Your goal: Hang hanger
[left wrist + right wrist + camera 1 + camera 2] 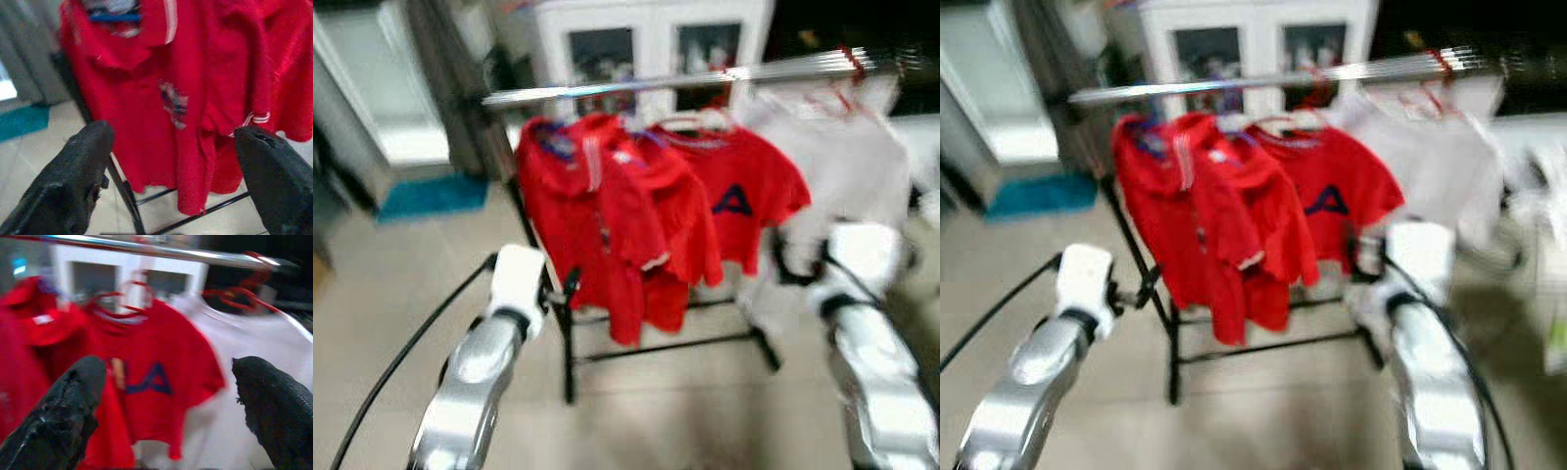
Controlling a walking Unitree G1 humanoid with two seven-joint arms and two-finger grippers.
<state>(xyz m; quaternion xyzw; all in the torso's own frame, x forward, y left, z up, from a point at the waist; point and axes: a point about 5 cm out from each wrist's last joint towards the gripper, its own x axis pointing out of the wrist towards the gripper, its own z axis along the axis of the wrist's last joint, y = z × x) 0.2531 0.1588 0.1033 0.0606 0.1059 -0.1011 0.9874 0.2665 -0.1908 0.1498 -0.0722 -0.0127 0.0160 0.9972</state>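
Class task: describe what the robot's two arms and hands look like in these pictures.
Both arms are shiny silver with white blocks at the wrists. A black cable loops beside the left arm and along the right arm. Each hand has two long black, rough-textured fingers.

All views are blurred by motion; indoor light is bright, with glare on the rail (675,80) and arms.

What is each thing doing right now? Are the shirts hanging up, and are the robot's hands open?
Red polo shirt: hanging on the rail.
Red T-shirt: hanging on a hanger.
White shirt: hanging on a red hanger.
Rail: holding four shirts.
Left gripper: open, holding nothing.
Right gripper: open, holding nothing.
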